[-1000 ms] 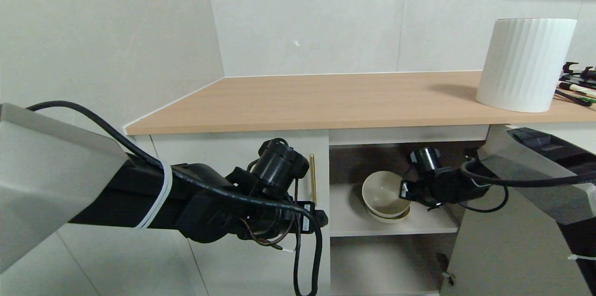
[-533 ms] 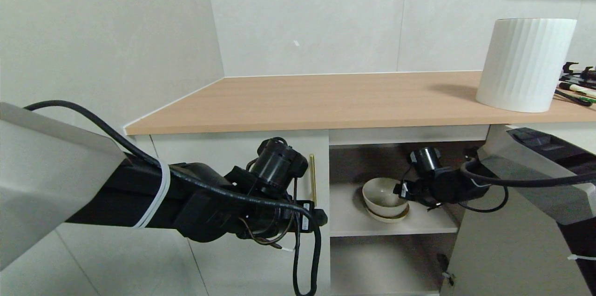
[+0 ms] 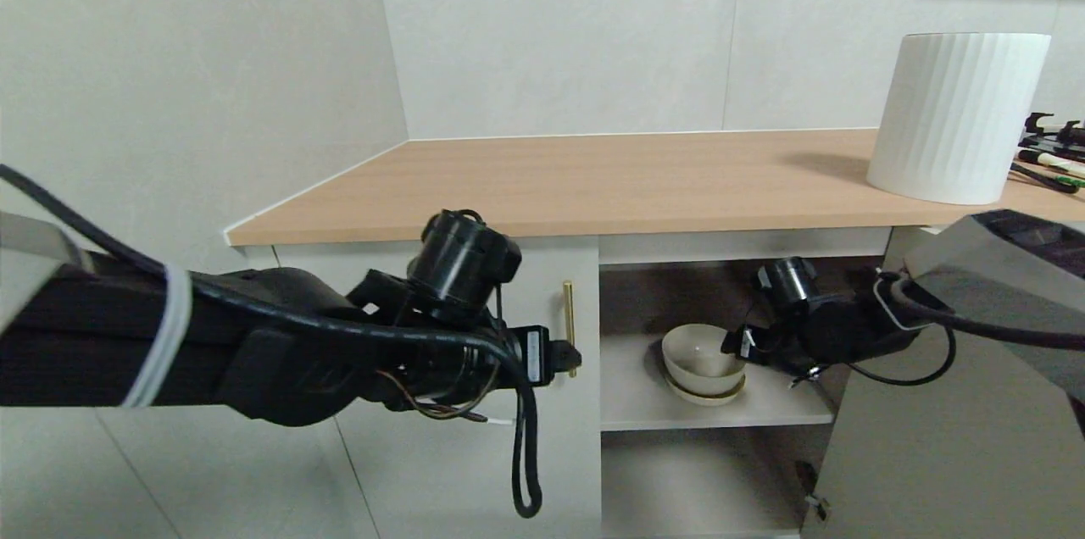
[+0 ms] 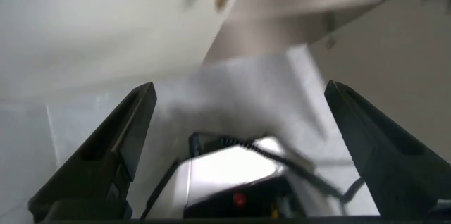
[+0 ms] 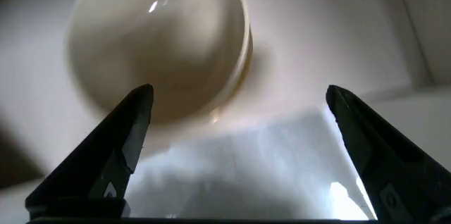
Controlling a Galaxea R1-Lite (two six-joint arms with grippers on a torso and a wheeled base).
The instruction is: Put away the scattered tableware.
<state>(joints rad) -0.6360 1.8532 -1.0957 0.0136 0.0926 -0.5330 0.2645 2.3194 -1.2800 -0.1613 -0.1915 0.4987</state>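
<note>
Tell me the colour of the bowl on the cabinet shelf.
The bowl is plain cream, without any pattern; the right wrist view shows it best.

A glossy cream bowl (image 5: 158,48) sits upright, mouth up, nested in a shallower cream dish (image 3: 708,393) whose rim shows beneath it. Both lie just beyond the tips of the right gripper (image 5: 239,96)'s wide-spread fingers (image 5: 123,146), nearer one finger than the other.

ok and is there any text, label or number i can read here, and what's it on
Nothing can be read.
Small white sticker on the left claw: too small to read.
Small white tag by the right claw: too small to read.
White ribbed cylinder on the wooden counter: no print seen.
</note>
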